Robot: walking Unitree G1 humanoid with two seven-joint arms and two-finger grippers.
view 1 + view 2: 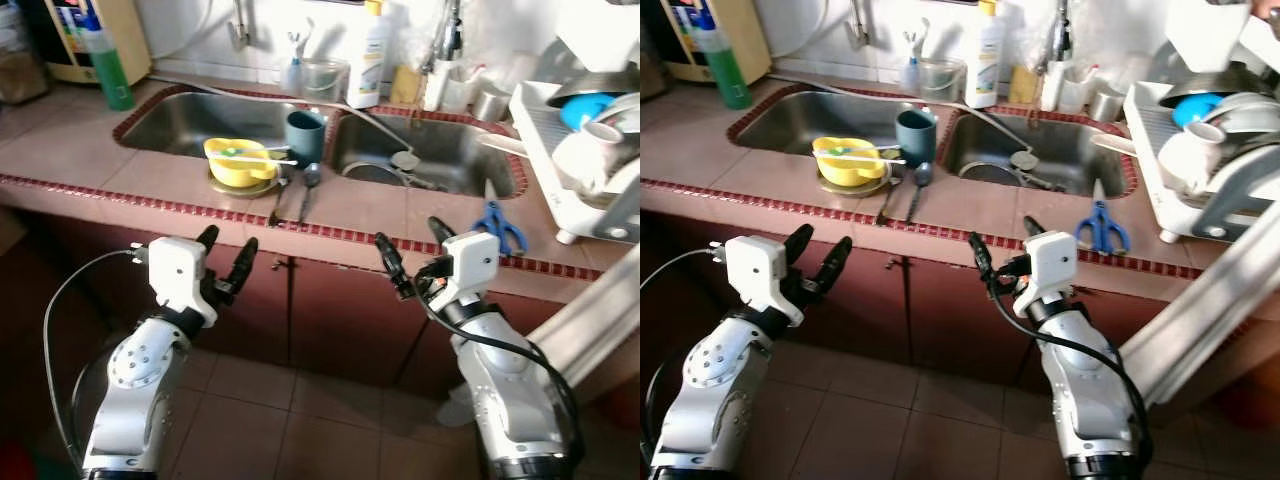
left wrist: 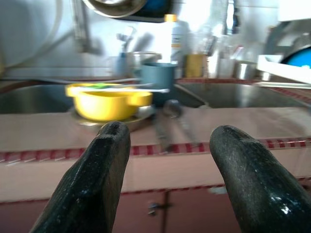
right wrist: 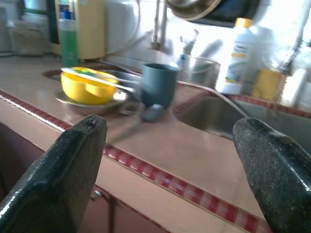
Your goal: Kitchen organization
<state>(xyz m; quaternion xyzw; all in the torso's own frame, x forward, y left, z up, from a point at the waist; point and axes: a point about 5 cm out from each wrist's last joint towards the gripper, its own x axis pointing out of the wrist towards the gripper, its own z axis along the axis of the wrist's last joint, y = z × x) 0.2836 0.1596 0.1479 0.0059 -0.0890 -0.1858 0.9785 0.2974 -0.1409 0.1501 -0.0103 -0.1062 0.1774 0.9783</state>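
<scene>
Left gripper (image 1: 228, 254): jaws spread apart, holding nothing, raised in front of the cabinet doors below the counter edge, fingers pointing toward the sink. Right gripper (image 1: 412, 252): jaws wide apart, holding nothing, at like height, just short of the counter's red-trimmed edge. Counter (image 1: 90, 160): pinkish tile with a red mosaic border, set with a double steel sink (image 1: 180, 120). Yellow bowl (image 1: 238, 161): on a metal plate in front of the left basin, near its right end, with a utensil lying across its rim. Teal cup (image 1: 305, 136): upright, just behind and to the right of the bowl, on the divider. Two spoons (image 1: 308, 180): lying on the counter just in front of the cup, handles toward the robot. Blue-handled scissors (image 1: 500, 227): flat on the counter near the front edge, in front of the right basin's right end, close beyond the right gripper. White dish rack (image 1: 560, 140): at the far right, stacked with crockery including a blue bowl. White bottle (image 1: 367, 55): behind the sink by the wall. Green bottle (image 1: 108, 68): at the far left rear.
</scene>
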